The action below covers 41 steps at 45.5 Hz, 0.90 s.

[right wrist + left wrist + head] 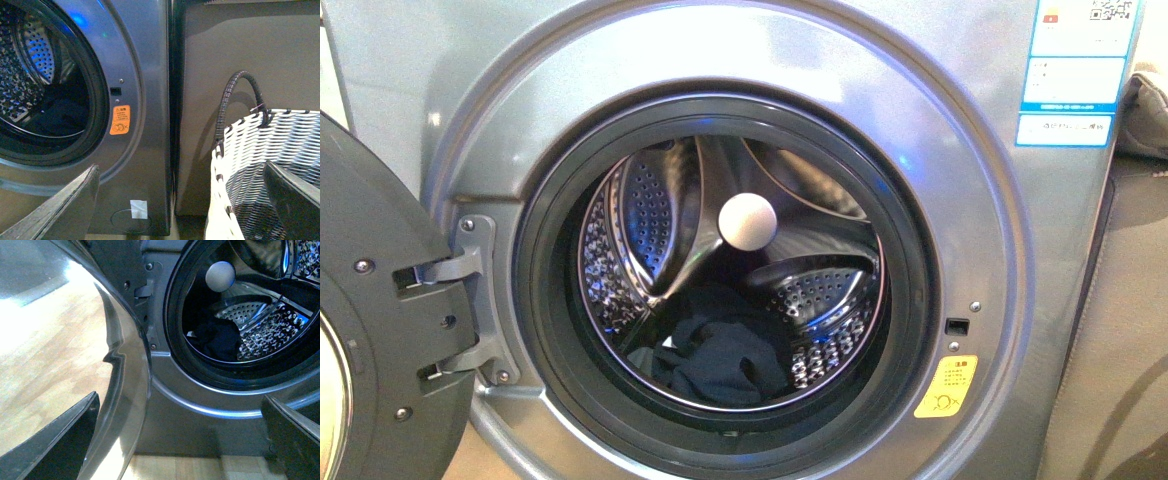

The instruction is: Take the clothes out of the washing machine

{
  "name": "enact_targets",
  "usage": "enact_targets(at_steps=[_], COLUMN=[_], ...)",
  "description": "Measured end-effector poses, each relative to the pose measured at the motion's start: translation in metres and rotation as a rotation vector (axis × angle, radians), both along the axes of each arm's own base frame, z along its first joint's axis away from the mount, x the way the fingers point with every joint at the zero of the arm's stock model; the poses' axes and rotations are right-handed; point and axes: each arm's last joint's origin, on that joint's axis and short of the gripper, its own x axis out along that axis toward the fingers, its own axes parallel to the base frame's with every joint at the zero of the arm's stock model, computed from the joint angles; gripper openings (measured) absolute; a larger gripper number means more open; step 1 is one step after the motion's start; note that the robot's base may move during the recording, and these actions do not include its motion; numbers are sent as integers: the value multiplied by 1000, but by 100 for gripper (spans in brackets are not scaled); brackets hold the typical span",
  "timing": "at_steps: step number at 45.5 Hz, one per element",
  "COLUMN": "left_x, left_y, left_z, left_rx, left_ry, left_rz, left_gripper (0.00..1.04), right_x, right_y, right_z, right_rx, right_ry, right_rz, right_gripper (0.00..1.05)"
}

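The washing machine (pixel 960 230) fills my front view, and its door (pixel 365 330) hangs swung out on my left, held by the hinge (pixel 470 300). The round mouth is fully open, edged by a thick dark rubber ring (pixel 548 330). Inside it is the perforated steel drum (pixel 650 215).

The clothes (pixel 720 350) lie in a dark blue heap on the bottom of the drum, just behind the ring's lower lip and a little left of centre. A white ball (pixel 747 221) shows above the heap, deeper in; I cannot tell what it rests on.

My left claw (pixel 180 397) is spread wide and grips nothing. It sits low in front of the machine, between the door's shiny curved rim (pixel 127 390) and the mouth. Through that gap I see the clothes and bare wooden floor (pixel 45 355).

My right claw (pixel 181 166) is also spread wide and empty, facing the machine's right front edge by the yellow sticker (pixel 120 120). Just beyond that edge stands a woven basket (pixel 260 150), its top open and its dark handle (pixel 240 85) arching up against a dark panel.
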Motion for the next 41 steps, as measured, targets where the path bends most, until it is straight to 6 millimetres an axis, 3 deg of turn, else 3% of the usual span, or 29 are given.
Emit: enact_targets(at_steps=[8, 14, 25, 33, 41], left_x=[0, 5, 27, 59, 97], left_y=[0, -1, -20, -47, -62], left_z=[-1, 1, 33, 48, 56], left_rx=[-2, -49, -56, -36, -20], left_ry=[9, 135, 75, 69, 80], left_rz=[-17, -260, -350, -454, -512], left_gripper=[98, 98, 98, 98, 98], right_x=[0, 0, 0, 0, 0], right_y=[0, 0, 0, 0, 0], right_z=[0, 0, 0, 0, 0], right_rx=[0, 0, 0, 0, 0], right_ry=[0, 0, 0, 0, 0], right_rz=[0, 2, 1, 0, 0], right_gripper=[97, 97, 97, 97, 97])
